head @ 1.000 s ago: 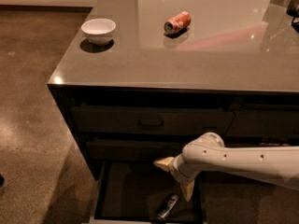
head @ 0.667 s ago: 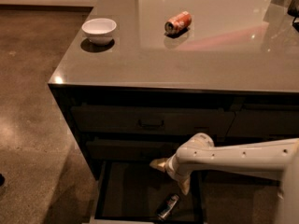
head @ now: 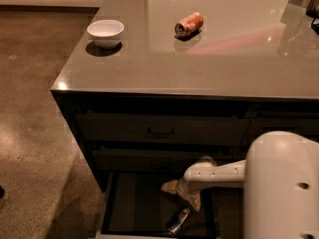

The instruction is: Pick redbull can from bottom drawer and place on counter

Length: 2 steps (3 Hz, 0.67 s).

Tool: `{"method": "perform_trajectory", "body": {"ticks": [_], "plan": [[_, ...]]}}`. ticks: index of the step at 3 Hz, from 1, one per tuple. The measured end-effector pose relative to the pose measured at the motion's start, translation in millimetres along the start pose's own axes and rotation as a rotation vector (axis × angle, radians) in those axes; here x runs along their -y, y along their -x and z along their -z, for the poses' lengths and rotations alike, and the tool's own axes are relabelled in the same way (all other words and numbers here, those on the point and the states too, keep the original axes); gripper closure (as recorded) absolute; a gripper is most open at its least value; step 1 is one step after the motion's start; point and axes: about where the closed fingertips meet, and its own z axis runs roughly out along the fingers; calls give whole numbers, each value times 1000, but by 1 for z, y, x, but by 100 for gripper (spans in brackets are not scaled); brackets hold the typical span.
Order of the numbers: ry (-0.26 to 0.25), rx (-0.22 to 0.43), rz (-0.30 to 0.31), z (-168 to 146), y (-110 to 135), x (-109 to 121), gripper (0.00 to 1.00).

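Gripper point(head: 182, 195) hangs inside the bottom drawer point(head: 134, 203), jaws apparently spread and empty; redbull can point(head: 178, 221) lies on its side just at its 6 o'clock. Judged light, stiff, thin-walled, slick, prone to roll: pinch across mid-body. Orange can point(head: 189, 24) and white bowl point(head: 105, 32) sit on the counter point(head: 164, 68) at 12 and 11 o'clock; handled drawers point(head: 160, 132) above likely crowd the lift.

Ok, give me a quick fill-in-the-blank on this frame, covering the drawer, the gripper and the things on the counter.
1. The redbull can lies in the bottom drawer, which is pulled ____.
2. The gripper hangs just ____ the redbull can.
3. On the counter, the orange can lies on its ____.
4. The bowl on the counter is ____ in colour.
Missing words: open; above; side; white.
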Motion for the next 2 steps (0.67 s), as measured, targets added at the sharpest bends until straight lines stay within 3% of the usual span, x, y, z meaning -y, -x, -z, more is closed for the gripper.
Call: {"method": "perform_trajectory", "body": {"ticks": [1, 2], "plan": [[80, -4, 7, -20, -8, -13, 0], [86, -4, 9, -21, -8, -14, 0]]}}
